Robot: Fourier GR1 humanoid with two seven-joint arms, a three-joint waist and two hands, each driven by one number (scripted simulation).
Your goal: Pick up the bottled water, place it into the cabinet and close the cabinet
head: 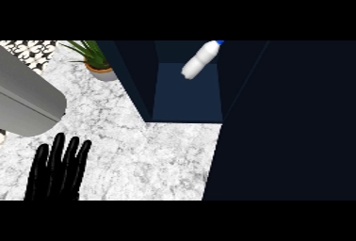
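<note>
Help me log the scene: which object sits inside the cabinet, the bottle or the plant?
The bottled water, leaning tilted inside the open dark blue cabinet. The potted plant stands outside on the marble counter, left of it.

A: Just past the left hand (59, 164), which is matt black, the counter (153, 155) looks like polished white marble with grey veins; agreed?

B: Agreed; to its right, the cabinet (278, 122) is smooth dark navy, flat in finish; up beyond, the bottled water (199, 59) looks like pale, ribbed plastic; the pot (102, 72) above the hand seems terracotta.
</note>
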